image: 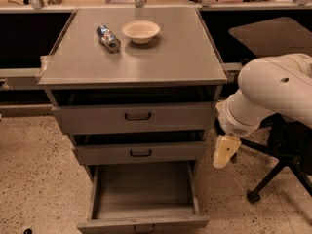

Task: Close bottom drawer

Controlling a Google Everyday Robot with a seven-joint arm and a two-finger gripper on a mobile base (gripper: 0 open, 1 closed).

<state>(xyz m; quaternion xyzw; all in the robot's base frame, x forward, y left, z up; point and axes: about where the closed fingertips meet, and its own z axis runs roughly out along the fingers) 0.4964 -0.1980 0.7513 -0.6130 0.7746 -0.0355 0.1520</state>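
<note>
The bottom drawer [144, 191] of the grey cabinet is pulled far out, showing its plain empty grey interior; its slim front [142, 224] with a small dark handle lies at the frame's bottom edge. The two drawers above it are slightly ajar. My gripper [223, 152], a cream-coloured piece hanging from the white arm [273, 96], is to the right of the cabinet, level with the middle drawer [139, 152] and apart from it. It is above and right of the open drawer's right side.
On the cabinet top [161, 57] lie a can on its side [108, 38] and a beige bowl [141, 31]. A black office chair base [275, 174] stands right of the cabinet behind the arm. Speckled floor [34, 179] surrounds the cabinet.
</note>
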